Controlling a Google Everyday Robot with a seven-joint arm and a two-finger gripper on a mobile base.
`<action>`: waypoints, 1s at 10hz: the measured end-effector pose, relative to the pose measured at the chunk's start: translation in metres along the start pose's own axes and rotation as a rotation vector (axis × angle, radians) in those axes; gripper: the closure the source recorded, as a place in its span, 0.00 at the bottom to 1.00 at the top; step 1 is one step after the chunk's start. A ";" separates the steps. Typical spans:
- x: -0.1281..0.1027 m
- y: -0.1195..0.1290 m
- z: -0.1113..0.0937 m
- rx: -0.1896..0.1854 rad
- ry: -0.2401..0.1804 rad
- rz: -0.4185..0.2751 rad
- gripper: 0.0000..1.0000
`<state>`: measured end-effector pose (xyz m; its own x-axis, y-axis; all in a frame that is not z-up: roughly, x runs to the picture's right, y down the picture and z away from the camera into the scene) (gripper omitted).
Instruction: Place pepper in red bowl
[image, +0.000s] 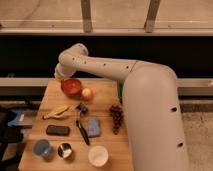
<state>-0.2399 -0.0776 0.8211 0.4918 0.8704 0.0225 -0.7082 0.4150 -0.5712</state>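
Note:
The red bowl (71, 86) stands at the far left of the wooden table (107, 150). A lighter orange patch shows inside it; I cannot tell whether that is the pepper, and I see no slim pepper anywhere else. The big white arm reaches over from the right and bends down at the far left. Its end, with the gripper (63, 78), sits at the bowl's far left rim, mostly hidden by the arm.
A round orange fruit (87, 93) lies right of the bowl. Nearer lie a banana (56, 112), dark grapes (116, 118), a blue sponge (93, 126), a dark utensil (82, 131), a black bar (57, 130), a blue cup (42, 147), a metal cup (64, 150) and a white bowl (98, 155).

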 end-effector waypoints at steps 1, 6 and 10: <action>-0.006 -0.004 0.006 -0.006 -0.004 -0.001 1.00; 0.005 -0.043 0.035 -0.072 -0.015 0.057 0.82; 0.024 -0.062 0.051 -0.143 -0.053 0.145 0.41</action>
<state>-0.2102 -0.0693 0.8988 0.3603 0.9324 -0.0276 -0.6884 0.2458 -0.6825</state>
